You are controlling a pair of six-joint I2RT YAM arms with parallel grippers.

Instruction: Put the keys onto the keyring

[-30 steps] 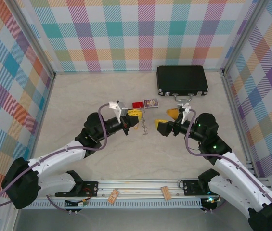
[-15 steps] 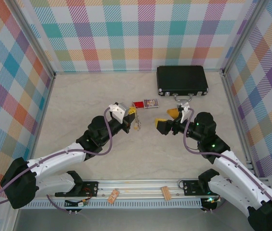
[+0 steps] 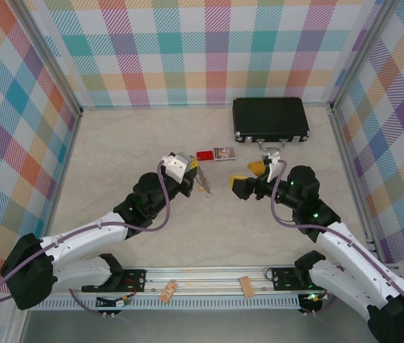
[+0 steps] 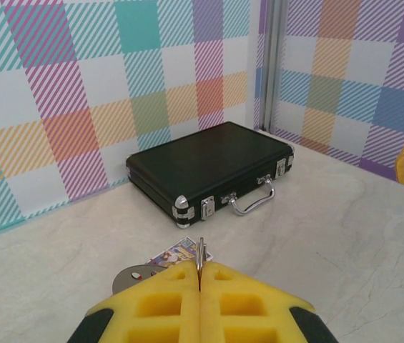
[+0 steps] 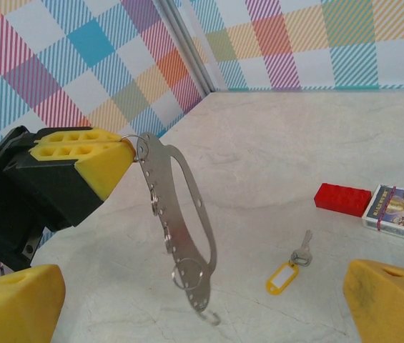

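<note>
Right wrist view is showing the left claw (image 5: 121,153) pressing its yellow pads fully together on the top edge of the grey metal oval keyring (image 5: 187,229). The keyring is hanging free in the air above the pale marbled bench (image 5: 294,143), with its hooked lower end pointing down. The tiny key with a tan-yellow head and short silver blade (image 5: 292,263) is lying flat on the bench, apart from the loop. It is resting near the small red rectangular block (image 5: 342,199) and the printed card box (image 5: 400,209). The right claw (image 3: 248,177) is standing wide open and holding nothing, facing the loop from the other side. The chief risk, as I am judging it, is coming from how thin that pinch is. Only a sliver of rim is sitting between the pads, so a nudge from the right claw could be swinging or twisting the loop, or pulling it out altogether. The key is posing a second hazard. Being so small and flat, it may be skidding away when wide fingers are closing on it, perhaps sliding toward the red block. Threading is also looking delicate, since a swaying loop is offering a moving opening.
</note>
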